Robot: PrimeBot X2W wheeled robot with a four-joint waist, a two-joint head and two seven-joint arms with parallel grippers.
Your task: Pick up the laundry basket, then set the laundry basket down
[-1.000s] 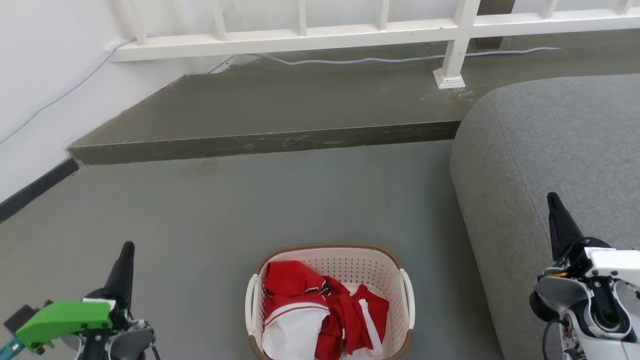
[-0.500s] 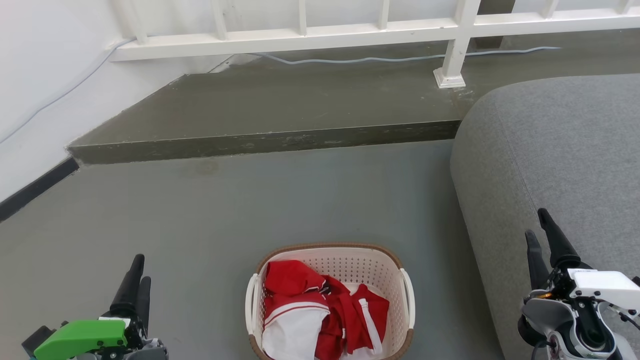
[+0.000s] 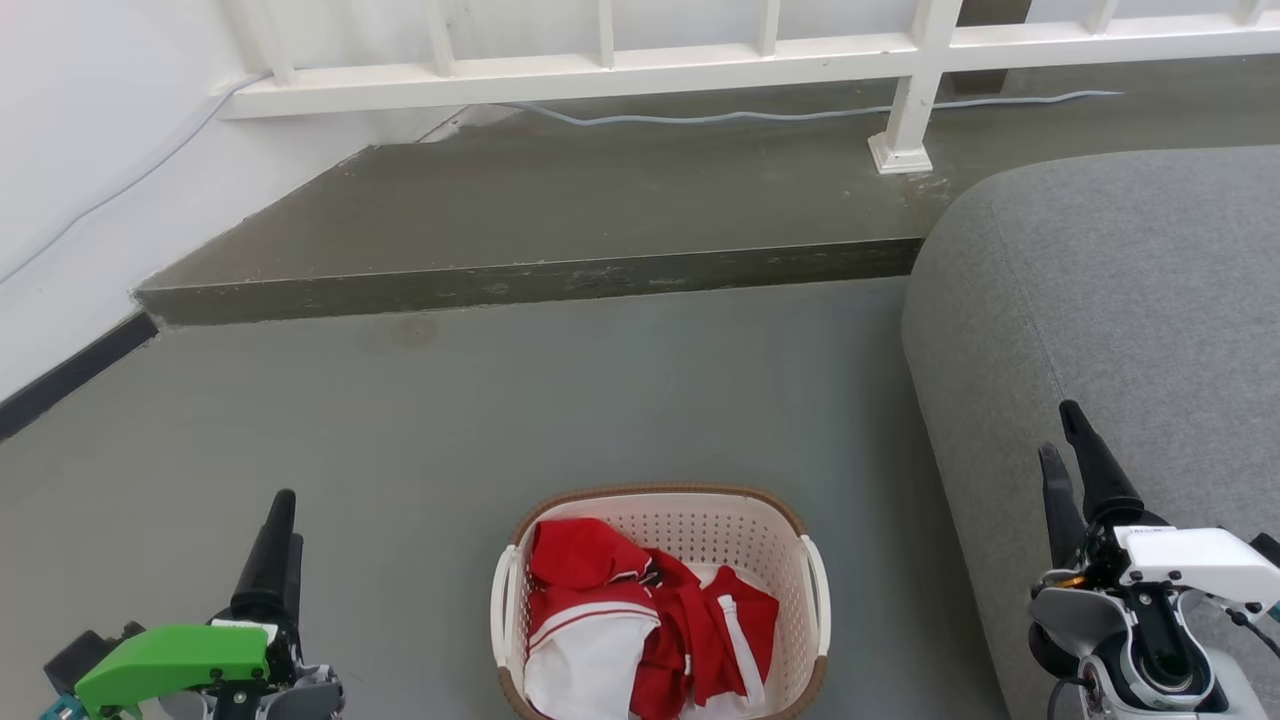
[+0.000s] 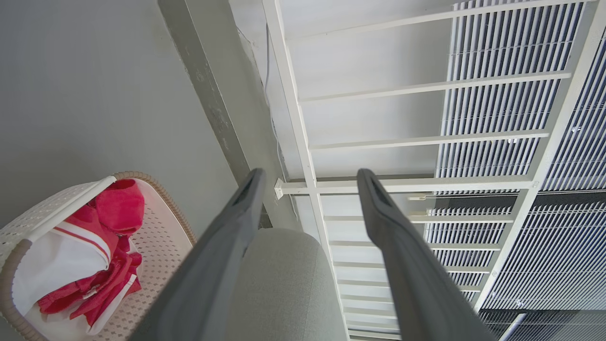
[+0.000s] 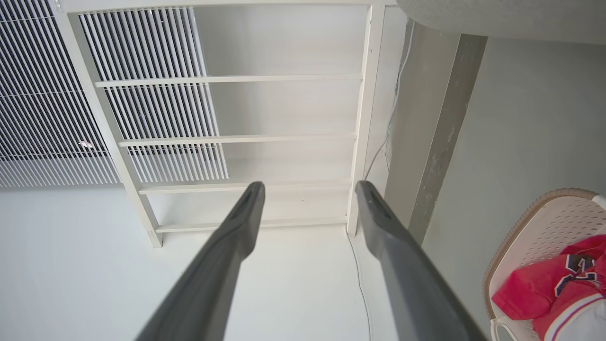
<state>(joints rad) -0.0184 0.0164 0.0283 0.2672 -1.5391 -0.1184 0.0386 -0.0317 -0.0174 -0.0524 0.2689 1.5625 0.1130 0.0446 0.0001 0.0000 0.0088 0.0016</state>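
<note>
The laundry basket (image 3: 700, 530) is cream-white and perforated, with a brown woven rim and white loop handles. It stands on the grey floor at the bottom centre of the head view, with red and white clothes (image 3: 640, 620) inside. My left gripper (image 3: 289, 520) hangs open to the basket's left, well apart from it. To the right, my right gripper (image 3: 1058, 428) is open in front of the sofa. The basket (image 4: 57, 203) lies at the lower left in the left wrist view, beside the open left gripper (image 4: 311, 174). In the right wrist view the basket (image 5: 535, 227) lies at the lower right of the open right gripper (image 5: 308, 185).
A grey sofa (image 3: 1120, 280) fills the right side, close to the basket's right handle. Across the floor behind the basket runs a raised concrete step (image 3: 540, 280), with a white railing (image 3: 600, 70) and a cable (image 3: 700, 120) on it. A white wall (image 3: 80, 150) bounds the left.
Both grippers have opened, so two fingers of each gripper now show instead of one. The left gripper shifted right and the right gripper shifted left. The basket has not moved.
</note>
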